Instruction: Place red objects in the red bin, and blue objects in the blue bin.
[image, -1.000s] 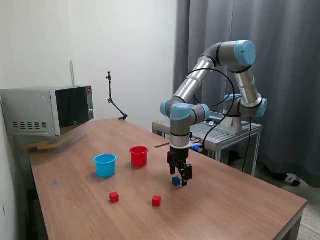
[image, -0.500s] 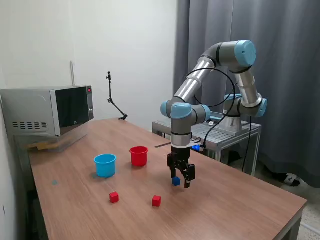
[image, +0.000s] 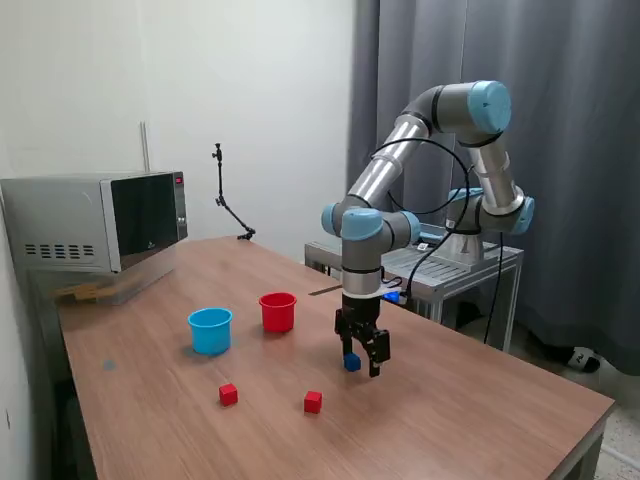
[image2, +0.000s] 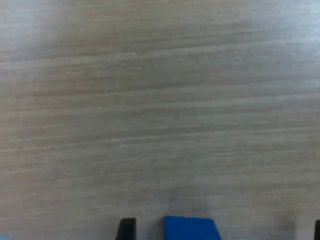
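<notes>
A small dark blue cube (image: 351, 362) rests on the wooden table (image: 480, 400), between the fingers of my gripper (image: 362, 364), which is lowered over it and open. In the wrist view the blue cube (image2: 191, 229) lies nearer one dark finger (image2: 126, 230), with a wide gap to the other finger at the frame edge. Two red cubes (image: 228, 395) (image: 313, 402) lie closer to the table's front. The red cup (image: 278, 312) and the light blue cup (image: 210, 331) stand upright side by side toward the exterior view's left. No other blue cube is in view.
A microwave (image: 95, 225) stands at the table's far left in the exterior view. A thin black stand (image: 228, 205) rises at the back edge. The arm's base sits on a metal cart (image: 450, 265) behind the table, with a grey curtain beyond.
The gripper has shifted slightly sideways around the blue cube. The cubes and cups have not moved.
</notes>
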